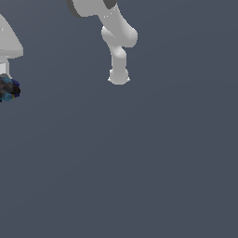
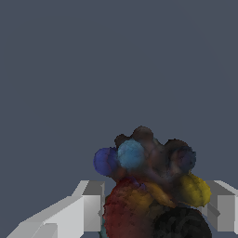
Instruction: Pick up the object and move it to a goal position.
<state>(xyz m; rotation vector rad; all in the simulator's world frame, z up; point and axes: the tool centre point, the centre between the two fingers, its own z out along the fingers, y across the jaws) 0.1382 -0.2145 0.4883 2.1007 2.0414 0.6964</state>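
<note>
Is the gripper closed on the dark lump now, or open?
Shut on it: in the wrist view the gripper has the lump between both white fingers, which appear to touch its sides.

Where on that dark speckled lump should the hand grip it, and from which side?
Across the lump's wide lower body, one finger on each flank, coming from the camera side as the wrist view shows. The knobbly top bulges unevenly, so the fuller red and yellow sides likely give the pads steadier contact. The hand already brackets it there.
</note>
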